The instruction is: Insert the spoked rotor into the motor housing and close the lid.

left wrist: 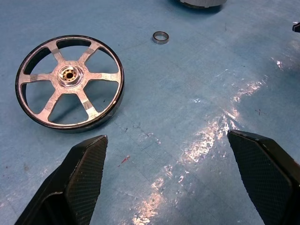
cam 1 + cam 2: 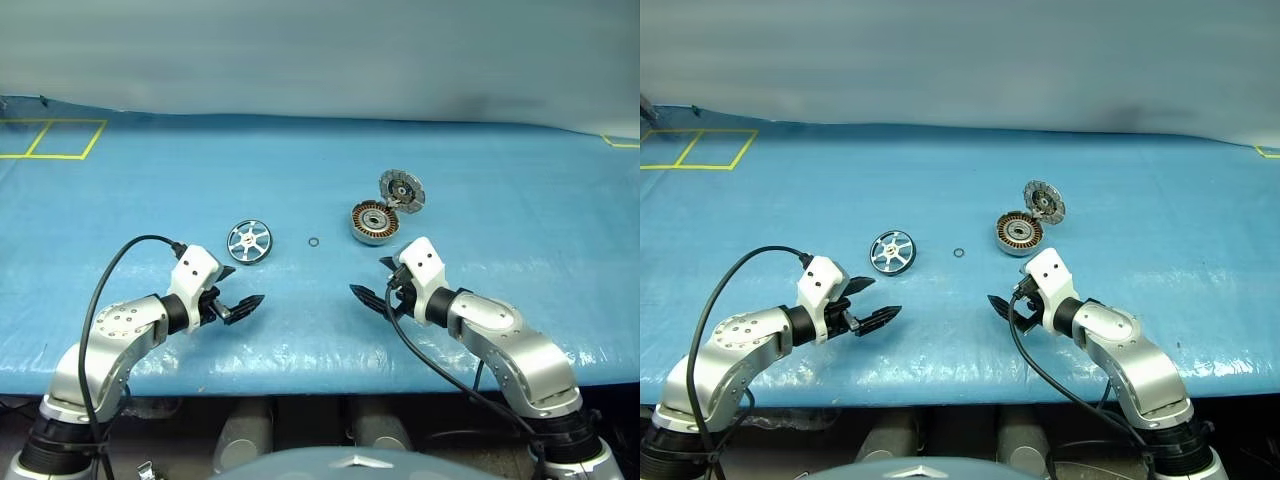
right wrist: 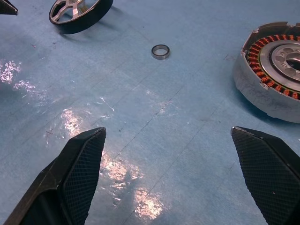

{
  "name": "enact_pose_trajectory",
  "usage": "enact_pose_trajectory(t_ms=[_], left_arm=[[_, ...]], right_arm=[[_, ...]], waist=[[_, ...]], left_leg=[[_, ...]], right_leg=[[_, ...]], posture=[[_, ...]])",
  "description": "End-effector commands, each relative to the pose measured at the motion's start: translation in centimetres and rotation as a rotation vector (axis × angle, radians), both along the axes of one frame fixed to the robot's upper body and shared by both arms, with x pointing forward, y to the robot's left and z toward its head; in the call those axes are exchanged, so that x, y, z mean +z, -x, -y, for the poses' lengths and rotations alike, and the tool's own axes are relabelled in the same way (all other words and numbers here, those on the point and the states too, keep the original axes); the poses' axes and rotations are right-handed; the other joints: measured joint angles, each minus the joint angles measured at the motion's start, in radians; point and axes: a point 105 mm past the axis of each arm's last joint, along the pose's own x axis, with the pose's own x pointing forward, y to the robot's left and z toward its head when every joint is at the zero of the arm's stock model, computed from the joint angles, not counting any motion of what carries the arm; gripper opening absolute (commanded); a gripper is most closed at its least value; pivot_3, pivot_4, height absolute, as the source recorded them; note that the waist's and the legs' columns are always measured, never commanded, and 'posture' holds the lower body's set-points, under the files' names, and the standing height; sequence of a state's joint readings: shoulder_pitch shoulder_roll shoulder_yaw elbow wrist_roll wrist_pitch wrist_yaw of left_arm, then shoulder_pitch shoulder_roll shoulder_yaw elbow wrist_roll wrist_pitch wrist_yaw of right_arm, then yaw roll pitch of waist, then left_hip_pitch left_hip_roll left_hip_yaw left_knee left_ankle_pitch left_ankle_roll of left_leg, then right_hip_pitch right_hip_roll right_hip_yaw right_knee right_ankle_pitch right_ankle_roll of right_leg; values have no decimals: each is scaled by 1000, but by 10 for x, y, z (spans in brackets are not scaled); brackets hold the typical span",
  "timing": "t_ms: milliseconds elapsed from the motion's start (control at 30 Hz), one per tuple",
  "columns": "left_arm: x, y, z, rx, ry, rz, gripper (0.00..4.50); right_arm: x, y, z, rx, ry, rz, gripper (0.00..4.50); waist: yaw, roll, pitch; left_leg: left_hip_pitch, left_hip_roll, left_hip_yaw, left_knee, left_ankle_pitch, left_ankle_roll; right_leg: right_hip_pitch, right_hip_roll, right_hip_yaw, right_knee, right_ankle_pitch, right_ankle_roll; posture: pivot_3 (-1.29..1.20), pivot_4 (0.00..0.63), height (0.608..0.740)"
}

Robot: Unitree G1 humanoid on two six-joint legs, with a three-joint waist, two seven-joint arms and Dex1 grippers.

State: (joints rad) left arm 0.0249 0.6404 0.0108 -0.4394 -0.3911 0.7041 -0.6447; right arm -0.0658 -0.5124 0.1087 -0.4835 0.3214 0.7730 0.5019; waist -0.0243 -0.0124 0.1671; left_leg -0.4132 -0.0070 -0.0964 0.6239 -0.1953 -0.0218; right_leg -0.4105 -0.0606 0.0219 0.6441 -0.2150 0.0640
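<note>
The spoked rotor lies tilted on the blue mat, silver spokes inside a dark rim; the left wrist view shows it close. Just short of it hovers my left gripper, open and holding nothing, its fingers wide apart. Further right sits the motor housing, its copper windings showing around a silver centre. The lid stands tilted up behind the housing, ribbed inner face toward me. My right gripper is open and holds nothing, a little short of the housing.
A tiny thin ring lies on the mat between the rotor and the housing, also seen from the right wrist. Yellow tape lines mark the far left corner. The mat's front edge runs just below both arms.
</note>
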Motion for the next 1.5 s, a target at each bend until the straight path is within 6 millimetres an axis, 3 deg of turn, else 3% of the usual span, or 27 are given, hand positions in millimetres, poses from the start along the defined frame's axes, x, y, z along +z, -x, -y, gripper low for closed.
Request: enact_pose_trajectory(t_ms=[33,233,367,500,767,1167,1500], left_arm=[[9,-3,2,-17,-9,46,4484],[7,-4,5,-22,-4,43,4484],[5,-3,6,-24,-1,38,4484],[5,-2,6,-17,0,41,4484],[4,3,3,-5,-2,41,4484],[-1,11,7,-33,-24,40,4484],[-3,10,9,-32,-19,43,4484]], right_arm=[[11,-10,4,32,94,43,4500],[21,-19,3,229,252,1,4500],[28,-36,6,331,437,-8,4500],[35,-70,12,351,625,17,4500],[44,-110,6,373,711,30,4500],[38,-116,-3,470,726,-31,4500],[31,-118,5,456,736,-74,4500]], waist=[[-1,0,0],[-1,0,0],[-5,0,1],[-9,0,2],[-12,-1,4],[-12,-1,4],[-13,-1,4]], left_leg=[[0,0,0,0,0,0],[0,0,0,2,0,0],[0,0,1,1,0,0],[0,0,1,1,0,0],[-1,0,1,0,0,0],[0,0,1,0,0,0],[0,0,1,0,0,0]], right_leg=[[0,0,0,0,0,0],[0,0,0,0,0,0],[0,0,0,0,0,0],[0,0,0,0,0,0],[-1,0,0,0,1,1],[-1,0,0,0,3,0],[0,0,0,1,3,0]], posture=[[0,150,740],[0,150,740],[0,150,740],[0,150,740],[0,150,740],[0,150,740],[0,150,740]])
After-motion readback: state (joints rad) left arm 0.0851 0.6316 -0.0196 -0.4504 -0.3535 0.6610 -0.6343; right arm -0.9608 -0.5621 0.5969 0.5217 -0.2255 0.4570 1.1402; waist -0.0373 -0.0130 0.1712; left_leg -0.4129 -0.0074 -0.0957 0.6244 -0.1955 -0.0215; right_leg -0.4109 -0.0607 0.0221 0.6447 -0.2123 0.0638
